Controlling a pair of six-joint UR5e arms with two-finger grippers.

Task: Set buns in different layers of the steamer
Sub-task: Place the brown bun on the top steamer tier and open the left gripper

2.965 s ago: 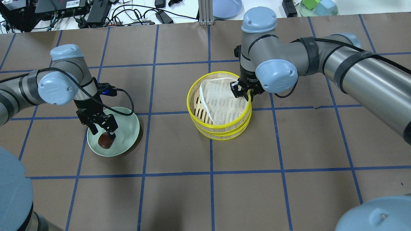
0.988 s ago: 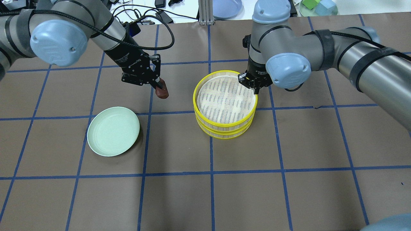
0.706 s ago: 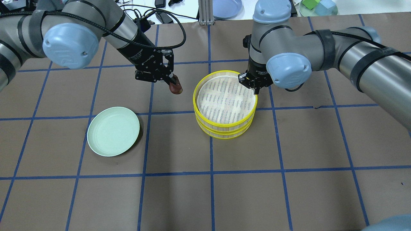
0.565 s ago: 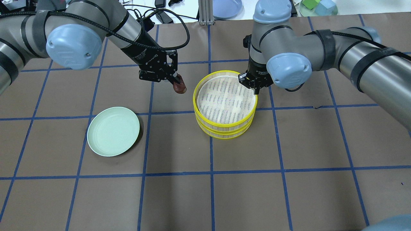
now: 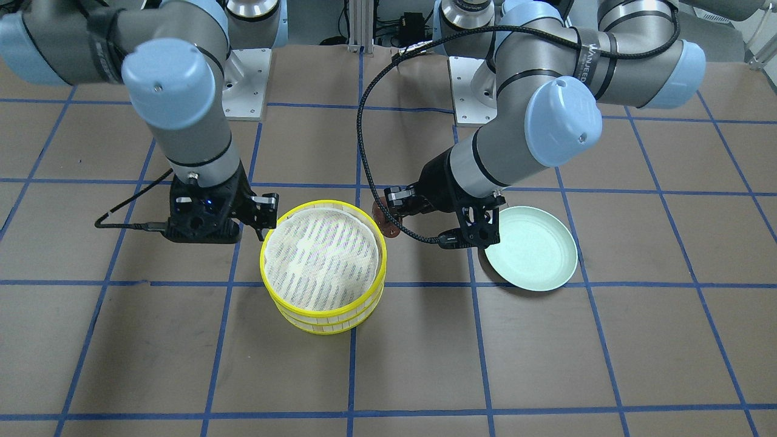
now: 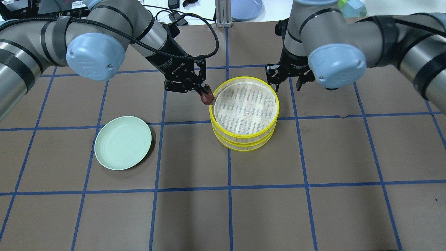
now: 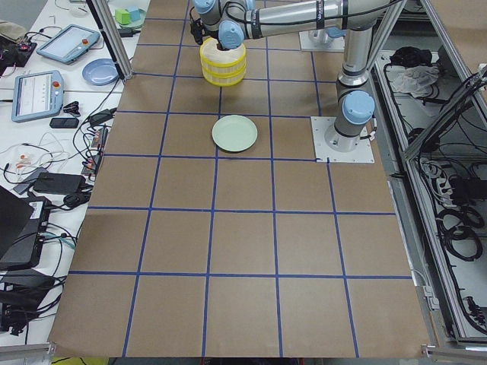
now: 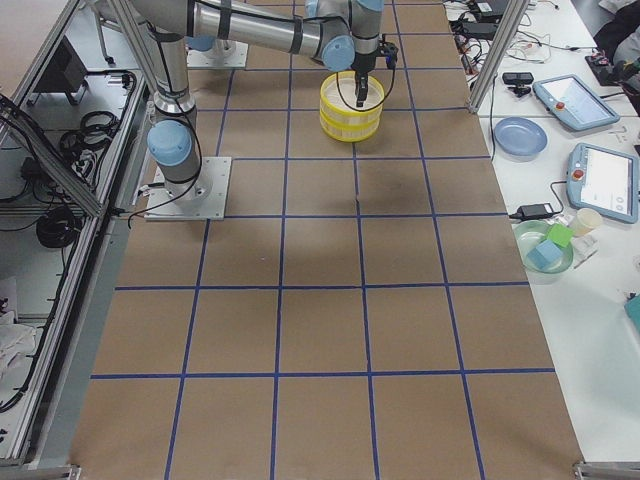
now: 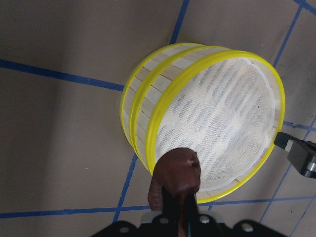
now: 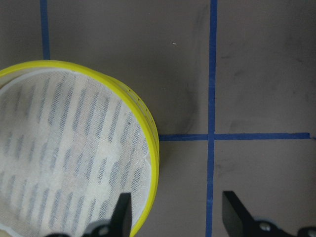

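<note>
The steamer stands mid-table as two stacked layers with yellow rims; a white mesh liner covers the top one. My left gripper is shut on the dark reddish-brown bun and holds it at the steamer's left rim, just above it; it also shows in the left wrist view and the front view. My right gripper is open and empty just behind the steamer's far right rim. The cream-white bun is out of view.
An empty pale green plate lies left of the steamer, also in the front view. Blue tape lines grid the brown table. A blue plate and cables lie beyond the far edge.
My left gripper lifted the brown bun off the green plate and carried it right to the steamer's rim. My right gripper let go at the steamer's rim, opened and drew back.
</note>
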